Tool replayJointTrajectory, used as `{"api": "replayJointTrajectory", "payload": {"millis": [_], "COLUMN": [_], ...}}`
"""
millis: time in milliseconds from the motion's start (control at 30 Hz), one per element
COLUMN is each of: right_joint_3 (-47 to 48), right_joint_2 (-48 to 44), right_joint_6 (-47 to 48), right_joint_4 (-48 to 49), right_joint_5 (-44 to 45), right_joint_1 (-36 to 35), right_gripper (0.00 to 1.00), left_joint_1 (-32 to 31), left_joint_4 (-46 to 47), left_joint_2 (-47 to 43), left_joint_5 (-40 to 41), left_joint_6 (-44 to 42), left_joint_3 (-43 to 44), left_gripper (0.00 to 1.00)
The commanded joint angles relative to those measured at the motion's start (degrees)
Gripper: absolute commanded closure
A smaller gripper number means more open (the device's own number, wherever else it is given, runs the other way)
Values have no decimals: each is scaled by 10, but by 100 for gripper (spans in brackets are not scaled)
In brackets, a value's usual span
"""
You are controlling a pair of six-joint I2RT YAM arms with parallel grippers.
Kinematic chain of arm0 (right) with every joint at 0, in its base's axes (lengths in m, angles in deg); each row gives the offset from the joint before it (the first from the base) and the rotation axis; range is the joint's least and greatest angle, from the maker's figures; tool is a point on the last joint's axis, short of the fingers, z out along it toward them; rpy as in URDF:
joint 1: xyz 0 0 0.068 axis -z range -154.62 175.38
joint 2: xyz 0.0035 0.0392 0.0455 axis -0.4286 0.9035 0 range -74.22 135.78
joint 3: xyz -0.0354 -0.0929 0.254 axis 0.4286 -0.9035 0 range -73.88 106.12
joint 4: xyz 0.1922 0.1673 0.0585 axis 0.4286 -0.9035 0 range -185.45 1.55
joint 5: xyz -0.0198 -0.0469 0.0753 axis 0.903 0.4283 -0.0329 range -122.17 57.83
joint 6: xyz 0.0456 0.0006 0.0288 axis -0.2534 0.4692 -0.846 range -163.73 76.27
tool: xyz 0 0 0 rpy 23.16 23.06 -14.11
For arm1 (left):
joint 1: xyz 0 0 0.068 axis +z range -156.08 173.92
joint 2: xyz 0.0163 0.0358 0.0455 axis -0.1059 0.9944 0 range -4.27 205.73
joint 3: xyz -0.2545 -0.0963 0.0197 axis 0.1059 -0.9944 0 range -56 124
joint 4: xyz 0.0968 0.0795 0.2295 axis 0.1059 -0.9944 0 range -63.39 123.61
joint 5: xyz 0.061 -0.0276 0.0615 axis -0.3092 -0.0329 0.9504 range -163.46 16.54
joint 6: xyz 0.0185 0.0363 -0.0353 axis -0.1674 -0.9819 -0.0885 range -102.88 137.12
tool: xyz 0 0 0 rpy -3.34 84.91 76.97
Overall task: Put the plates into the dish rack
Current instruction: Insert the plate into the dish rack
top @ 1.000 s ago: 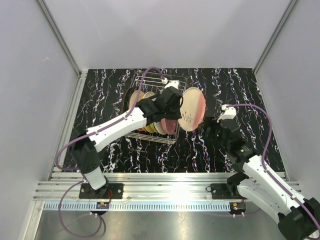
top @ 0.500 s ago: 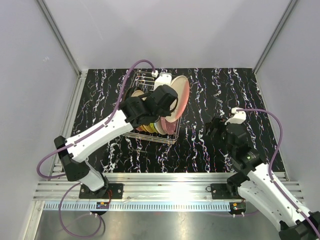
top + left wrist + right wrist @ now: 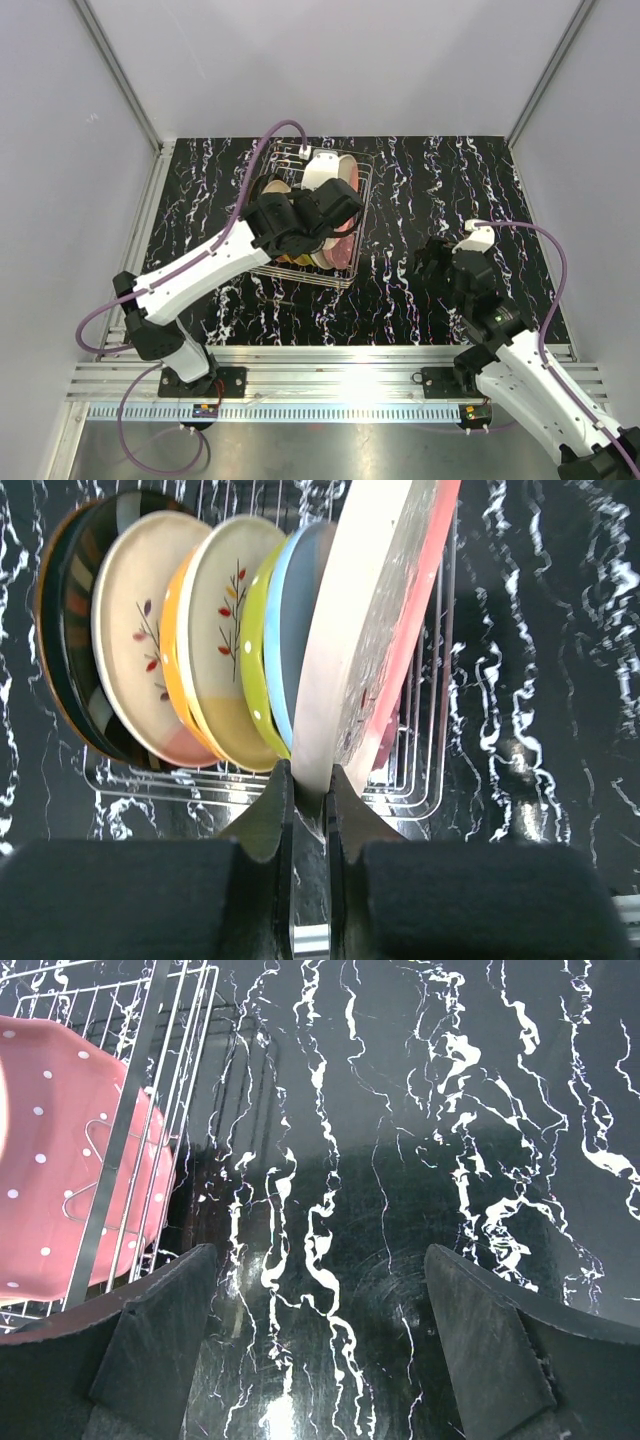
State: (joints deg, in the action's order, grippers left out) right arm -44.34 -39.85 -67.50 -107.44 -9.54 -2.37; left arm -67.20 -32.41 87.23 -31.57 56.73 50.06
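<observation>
The cream-backed plate (image 3: pixel 370 630) with its pink edge stands on edge at the right end of the dish rack (image 3: pixel 425 770), pressed up just beside the light blue plate (image 3: pixel 300 610). Whether its lower rim sits in a slot, the views cannot tell. To its left the row runs on: a yellow-green plate (image 3: pixel 258 670), a cream plate with a leaf sprig (image 3: pixel 235 630), an orange plate (image 3: pixel 180 680), another sprigged cream plate (image 3: pixel 135 650), and a black striped plate (image 3: pixel 80 590) at the far end, all upright. The left gripper (image 3: pixel 308 775) has its jaws nearly together, pinching the cream-backed plate's rim between the two dark fingers (image 3: pixel 275 810). From above, that plate (image 3: pixel 325 170) stands over the rack (image 3: pixel 362 230), the left arm stretched across it. Well off to the right, the right gripper (image 3: pixel 320 1270) hangs over the black marbled table (image 3: pixel 450 1110), jaws spread wide with nothing between them. A pink dotted plate (image 3: pixel 60 1160) shows through the rack wires beside it.
</observation>
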Motion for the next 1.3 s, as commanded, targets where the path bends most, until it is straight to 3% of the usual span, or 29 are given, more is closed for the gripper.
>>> {"api": "replayJointTrajectory", "payload": {"millis": [0, 500, 900, 1267], "right_joint_3": [-2, 1, 0, -1], "right_joint_2": [-10, -4, -7, -10], "right_joint_6": [-2, -6, -8, -8], "right_joint_4": [5, 2, 0, 1], "right_joint_5": [25, 31, 33, 35], "right_joint_1": [-3, -3, -3, -3], "right_gripper": [8, 5, 4, 3], "left_joint_1": [-6, -13, -7, 0], "left_joint_4": [20, -9, -62, -68], "left_joint_2": [6, 68, 151, 177], "left_joint_5": [53, 23, 13, 7], "left_joint_6": [44, 94, 98, 101], "left_joint_3": [35, 26, 99, 80], "left_gripper": [100, 100, 100, 100]}}
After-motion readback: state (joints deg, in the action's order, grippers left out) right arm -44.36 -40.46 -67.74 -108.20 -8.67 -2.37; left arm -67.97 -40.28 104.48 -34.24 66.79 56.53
